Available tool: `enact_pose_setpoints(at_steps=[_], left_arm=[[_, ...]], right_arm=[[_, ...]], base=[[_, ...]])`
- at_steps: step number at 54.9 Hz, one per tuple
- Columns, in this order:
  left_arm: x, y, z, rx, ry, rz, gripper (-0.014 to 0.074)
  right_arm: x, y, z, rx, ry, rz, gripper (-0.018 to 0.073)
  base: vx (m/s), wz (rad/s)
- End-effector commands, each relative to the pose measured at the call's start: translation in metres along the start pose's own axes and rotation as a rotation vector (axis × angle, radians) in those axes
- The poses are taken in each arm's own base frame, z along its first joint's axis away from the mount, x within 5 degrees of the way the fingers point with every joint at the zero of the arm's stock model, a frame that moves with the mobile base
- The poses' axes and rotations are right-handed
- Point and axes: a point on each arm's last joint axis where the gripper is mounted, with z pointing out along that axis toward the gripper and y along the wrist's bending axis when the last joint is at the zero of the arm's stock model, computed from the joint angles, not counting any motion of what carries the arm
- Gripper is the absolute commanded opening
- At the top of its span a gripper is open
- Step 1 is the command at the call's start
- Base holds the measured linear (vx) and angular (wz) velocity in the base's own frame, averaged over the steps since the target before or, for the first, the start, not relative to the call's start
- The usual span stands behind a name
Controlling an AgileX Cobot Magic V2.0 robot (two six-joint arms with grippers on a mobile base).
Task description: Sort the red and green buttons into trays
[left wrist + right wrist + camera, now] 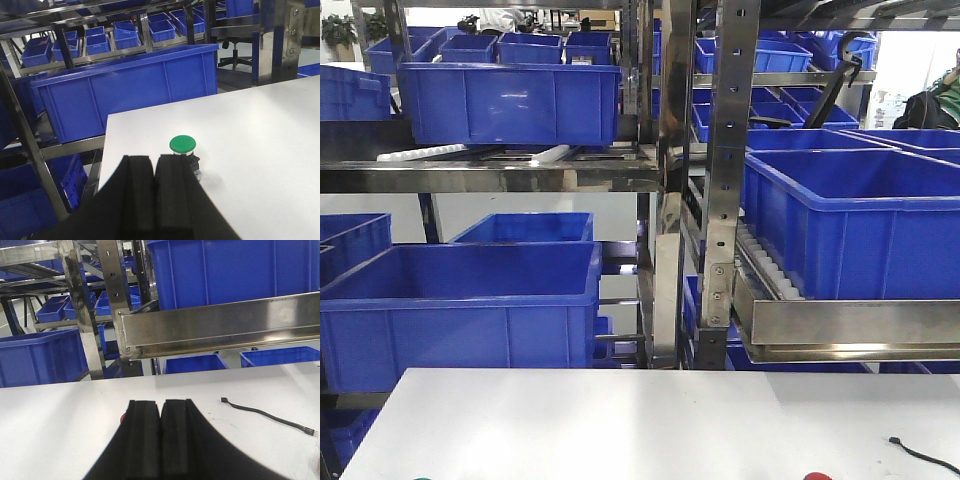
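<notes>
My left gripper (154,162), closed and empty, sits just on the near side of the green-capped mushroom push button (182,144) by the white bench's (260,150) left edge. I judge it is lined up to approach. My right gripper (161,407), also closed on nothing, half hides the red-capped push button (123,416) just to its left.

Green cap on the left button (182,144), a red sliver of the right button (817,476); white table (650,420), blue bins (510,100), silvery racks (725,180), black cable (265,415).
</notes>
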Motion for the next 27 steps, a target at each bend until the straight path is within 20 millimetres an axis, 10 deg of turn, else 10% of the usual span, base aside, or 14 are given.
enact_pose_setpoints(at_steps=[1,27], left_arm=[[-0.0173,0.0028,-0.0031,-0.019,-0.109,-0.003,-0.0004],[-0.0173,0.0028,-0.0031,-0.019,-0.109,-0.003,-0.0004]], right_arm=[[-0.0036,0.0003,-0.0003,-0.003,-0.079,-0.015,-0.0009],[-0.0036,0.0003,-0.0003,-0.003,-0.079,-0.016,-0.0009]], base=[[0.00,0.00],[0.00,0.00]])
